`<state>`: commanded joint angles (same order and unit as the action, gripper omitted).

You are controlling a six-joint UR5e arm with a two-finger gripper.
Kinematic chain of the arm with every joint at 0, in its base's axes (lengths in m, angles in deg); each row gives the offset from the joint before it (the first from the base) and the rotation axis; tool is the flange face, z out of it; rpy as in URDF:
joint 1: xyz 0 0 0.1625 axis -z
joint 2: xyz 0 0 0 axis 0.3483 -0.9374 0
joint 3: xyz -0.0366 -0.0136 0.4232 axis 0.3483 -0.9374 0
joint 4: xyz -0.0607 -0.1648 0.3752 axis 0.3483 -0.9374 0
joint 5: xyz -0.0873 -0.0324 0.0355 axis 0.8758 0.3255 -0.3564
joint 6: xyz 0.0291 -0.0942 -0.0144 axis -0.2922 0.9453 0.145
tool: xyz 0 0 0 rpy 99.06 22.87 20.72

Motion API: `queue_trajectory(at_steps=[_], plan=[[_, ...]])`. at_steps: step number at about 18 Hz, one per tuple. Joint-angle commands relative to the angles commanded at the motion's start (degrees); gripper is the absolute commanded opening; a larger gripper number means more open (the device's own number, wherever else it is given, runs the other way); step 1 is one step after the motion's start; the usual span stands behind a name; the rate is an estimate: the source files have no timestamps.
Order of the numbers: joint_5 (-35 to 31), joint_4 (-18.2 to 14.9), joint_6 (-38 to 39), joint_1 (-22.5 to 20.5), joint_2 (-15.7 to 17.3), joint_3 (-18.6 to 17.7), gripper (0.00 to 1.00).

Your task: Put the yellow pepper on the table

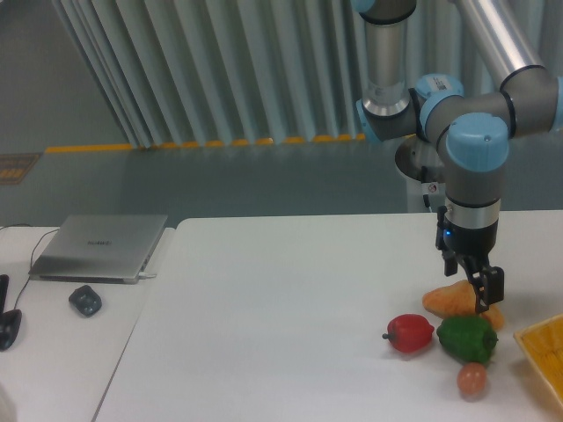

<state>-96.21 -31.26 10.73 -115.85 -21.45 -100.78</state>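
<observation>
The yellow pepper does not show as a separate thing; it is hidden or out of view. My gripper [485, 299] hangs well above the right of the white table [281, 308], its dark fingertips lined up in the picture with the orange-tan wedge-shaped item [449, 301] behind the green pepper [466, 339]. The fingers are seen side-on, so the gap between them does not show. Nothing yellow is visible at the fingers.
A red pepper [410, 332] lies left of the green one, and a small reddish-orange round item [471, 379] lies in front of them. A yellow tray [544, 350] is cut off at the right edge. On the adjoining desk at left are a grey laptop [101, 246] and a dark mouse [85, 300].
</observation>
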Motion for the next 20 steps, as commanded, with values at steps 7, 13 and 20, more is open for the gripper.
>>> queue_trajectory(at_steps=[7, 13, 20], plan=[[-4.9, 1.0, 0.1, -0.6, -0.8, 1.0, 1.00], [-7.6, 8.7, 0.0, -6.0, -3.1, 2.5, 1.00], [-11.5, 13.2, 0.0, -7.8, -6.8, 4.7, 1.00]])
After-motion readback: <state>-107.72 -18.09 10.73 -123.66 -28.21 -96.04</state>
